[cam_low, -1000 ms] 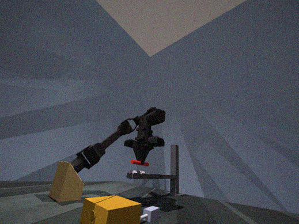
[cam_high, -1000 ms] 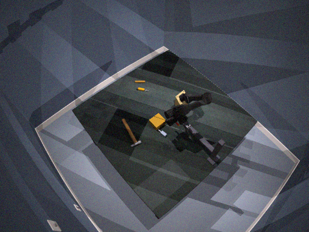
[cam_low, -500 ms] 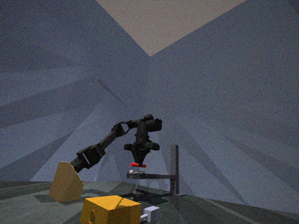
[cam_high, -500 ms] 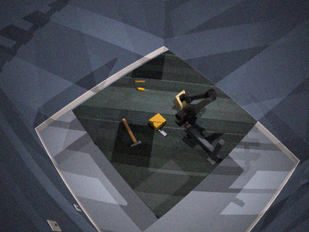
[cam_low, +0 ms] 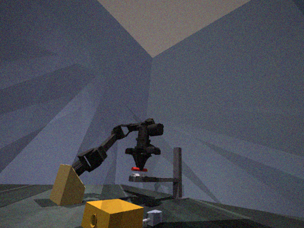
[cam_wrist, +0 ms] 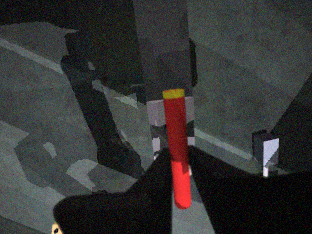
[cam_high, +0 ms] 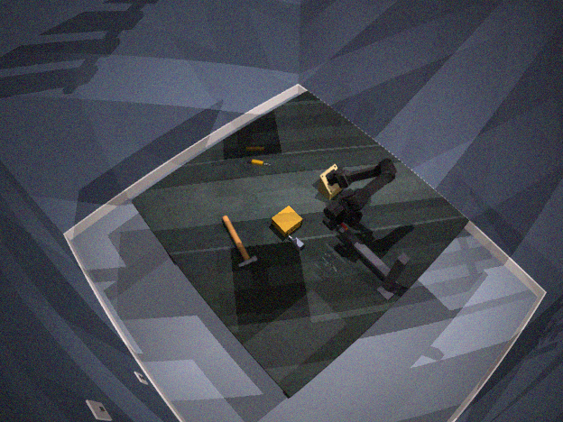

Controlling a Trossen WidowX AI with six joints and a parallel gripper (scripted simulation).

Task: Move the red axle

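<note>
Wedge (cam_high: 325,186) (cam_low: 61,183) stands leftmost in the exterior view; from it the arm (cam_high: 369,188) (cam_low: 104,143) climbs toward 1 o'clock, bends over at the elbow and drops its wrist toward 6. Nearer the camera, the beam (cam_high: 286,218) (cam_low: 126,220) sits on the desk (cam_high: 199,199) (cam_low: 5,210), the axle already out. Next, the end effector (cam_high: 340,224) (cam_low: 140,168) (cam_wrist: 178,152) points to 6 o'clock, clamped on the axle (cam_high: 344,226) (cam_low: 135,168) (cam_wrist: 175,120), which lies level just above the V-blocks (cam_low: 135,175) (cam_wrist: 156,111); I cannot tell whether they touch. Rightward runs the bracket (cam_high: 369,258) (cam_low: 159,180) (cam_wrist: 162,30), toward its post at 2. Placing seems in hand: check alignment, ease down toward 6, release, then back off toward 12.
</note>
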